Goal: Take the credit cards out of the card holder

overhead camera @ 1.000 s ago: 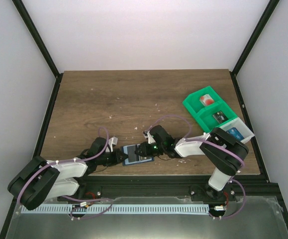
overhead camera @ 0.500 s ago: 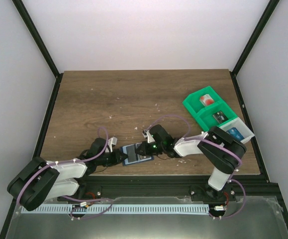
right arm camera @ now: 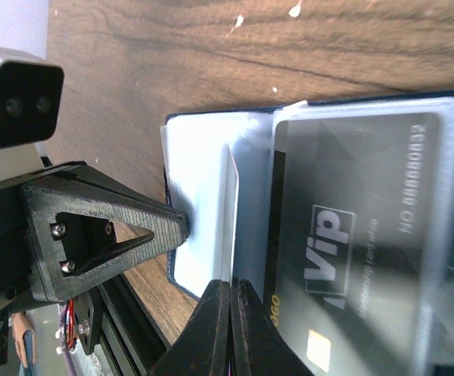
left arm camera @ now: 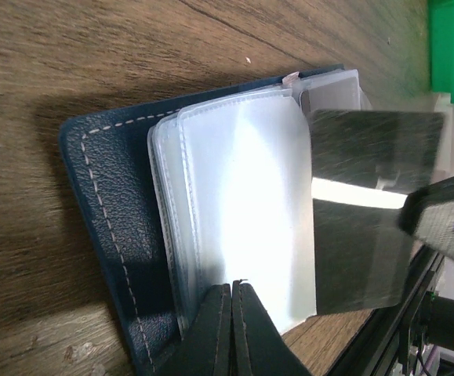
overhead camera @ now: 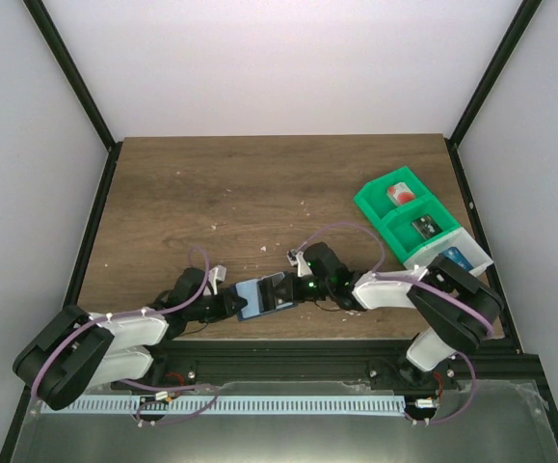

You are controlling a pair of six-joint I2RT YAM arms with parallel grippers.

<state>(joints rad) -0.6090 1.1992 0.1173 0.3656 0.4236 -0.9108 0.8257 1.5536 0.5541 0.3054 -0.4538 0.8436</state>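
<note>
The card holder (overhead camera: 259, 297) is lying open on the table (overhead camera: 259, 183) close to its near edge, between the two arms, with its navy cover down and a stack of clear sleeves (left arm camera: 242, 196) facing up. The left claw (left arm camera: 232, 286) is sitting fully closed with nothing visibly between its tips, which are resting at the edge of the sleeves and seeming to pin the holder down. The right claw (right arm camera: 230, 288) is also pressing its tips tight together, just beside the long edge of a dark grey card (left arm camera: 368, 211) that is sticking partway out of its sleeve. A thin pale sheet (right arm camera: 231, 211) is running up from between those tips, and I cannot tell whether the claw is gripping the card itself or a sleeve leaf. What look like three other credit cards (overhead camera: 401, 193) are lying well apart from the holder in the green bin (overhead camera: 367, 207) and the white bin (overhead camera: 481, 260). The dark card is looking light, thin, stiff and glossy, so it is likely going to slip under a weak pinch and drag against the clinging plastic. The best hold is probably across its flat faces at the exposed end, pulling straight along the pocket, while the light, floppy holder is being pinned by its cover, away from the pocket mouth
</note>
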